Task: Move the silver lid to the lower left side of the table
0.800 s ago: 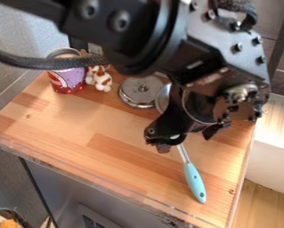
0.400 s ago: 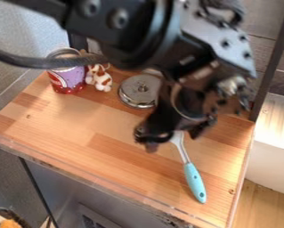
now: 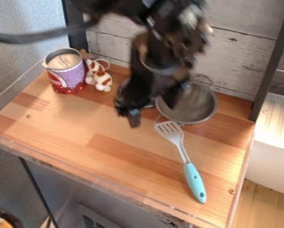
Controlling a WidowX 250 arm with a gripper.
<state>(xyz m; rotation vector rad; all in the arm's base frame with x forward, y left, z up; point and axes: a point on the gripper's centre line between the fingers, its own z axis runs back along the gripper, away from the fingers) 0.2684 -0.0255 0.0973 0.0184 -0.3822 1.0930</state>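
Observation:
The black gripper (image 3: 153,107) hangs over the back middle of the wooden table, its two fingers apart and open. Behind it lies the silver lid (image 3: 149,105), mostly hidden, with only slivers of its rim showing around the left finger. No contact between the gripper and the lid can be made out. The lower left part of the table (image 3: 54,129) is bare wood.
A purple and red can (image 3: 66,75) and a small spotted dog toy (image 3: 99,78) stand at the back left. The metal bowl (image 3: 194,104) sits right of the gripper, and a turquoise-handled spatula (image 3: 193,178) lies at the front right.
The arm has swung up and to the left toward the back of the table, now covering most of the lid and uncovering the bowl and the spatula's head.

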